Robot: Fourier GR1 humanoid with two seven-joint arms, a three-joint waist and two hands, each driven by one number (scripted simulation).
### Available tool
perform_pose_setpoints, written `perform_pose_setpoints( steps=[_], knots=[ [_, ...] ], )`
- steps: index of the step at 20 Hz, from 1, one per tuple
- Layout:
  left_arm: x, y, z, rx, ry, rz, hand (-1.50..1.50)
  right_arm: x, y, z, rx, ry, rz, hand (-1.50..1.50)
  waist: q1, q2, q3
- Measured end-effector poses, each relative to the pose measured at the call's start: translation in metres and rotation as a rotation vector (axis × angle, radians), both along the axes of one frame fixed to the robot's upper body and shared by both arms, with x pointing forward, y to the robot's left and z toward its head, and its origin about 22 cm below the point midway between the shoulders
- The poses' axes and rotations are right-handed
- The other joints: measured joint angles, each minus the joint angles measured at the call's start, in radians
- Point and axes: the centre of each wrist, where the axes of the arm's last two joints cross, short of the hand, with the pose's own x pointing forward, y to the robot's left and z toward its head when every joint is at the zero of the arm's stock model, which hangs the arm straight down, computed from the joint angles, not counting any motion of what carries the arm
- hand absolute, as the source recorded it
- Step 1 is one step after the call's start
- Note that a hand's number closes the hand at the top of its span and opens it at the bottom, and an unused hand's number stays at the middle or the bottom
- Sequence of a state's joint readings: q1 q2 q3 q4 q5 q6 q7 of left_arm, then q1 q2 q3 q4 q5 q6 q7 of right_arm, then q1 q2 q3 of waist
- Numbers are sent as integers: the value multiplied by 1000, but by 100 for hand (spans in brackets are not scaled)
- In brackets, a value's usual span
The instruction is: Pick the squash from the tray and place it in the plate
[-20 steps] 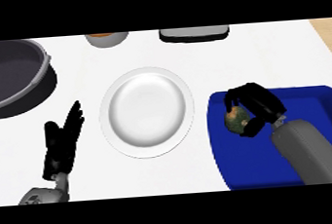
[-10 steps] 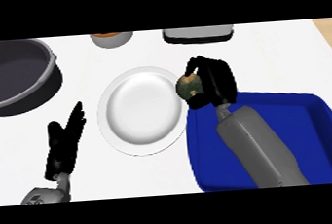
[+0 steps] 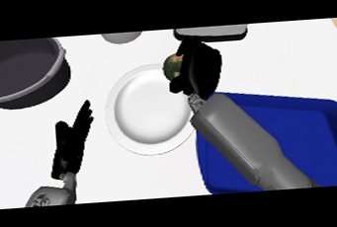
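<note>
Since half a second ago the right arm has carried the squash further up and over, so it now sits above the top right rim of the plate instead of between tray and plate. Going big to small: the white flat surface point(image 3: 27, 140) holds everything, and the deep blue rectangular plastic tray point(image 3: 311, 125) takes up the lower right, with the grey right forearm crossing over its left part. Top left there's a big dark grey round pot point(image 3: 18, 71) with a paler rim, cut off by the left edge of the view. The round white plate point(image 3: 145, 112) sits in the middle, just left of the tray, looking a bit taller than wide. The black right hand point(image 3: 201, 68) is at the plate's upper right edge, fingers curled round the small green and tan mottled squash point(image 3: 174, 64), which peeks out on the hand's left side; can't tell whether it's touching the plate or held just above it. The black left hand point(image 3: 71, 142) rests at lower left, well apart from the plate, fingers straight and holding nothing. Along the top edge there's a pale grey rounded bowl-like thing point(image 3: 122, 37) and a dark box-shaped item with a light top point(image 3: 211, 33), both partly cut off.
</note>
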State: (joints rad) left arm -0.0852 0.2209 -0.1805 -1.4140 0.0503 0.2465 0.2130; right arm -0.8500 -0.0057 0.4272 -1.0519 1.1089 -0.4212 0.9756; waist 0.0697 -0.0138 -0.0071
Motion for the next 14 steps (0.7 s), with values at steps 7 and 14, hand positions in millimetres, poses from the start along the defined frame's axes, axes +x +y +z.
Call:
perform_pose_setpoints(
  steps=[7,14],
  knots=[
    [3,-7,6,1,-16,-18,0,-1,27,4,-105,43,-65,150,13,15,4],
    [7,-4,7,-4,-28,-15,0,0,24,-19,-59,209,-69,150,9,24,6]
  ],
)
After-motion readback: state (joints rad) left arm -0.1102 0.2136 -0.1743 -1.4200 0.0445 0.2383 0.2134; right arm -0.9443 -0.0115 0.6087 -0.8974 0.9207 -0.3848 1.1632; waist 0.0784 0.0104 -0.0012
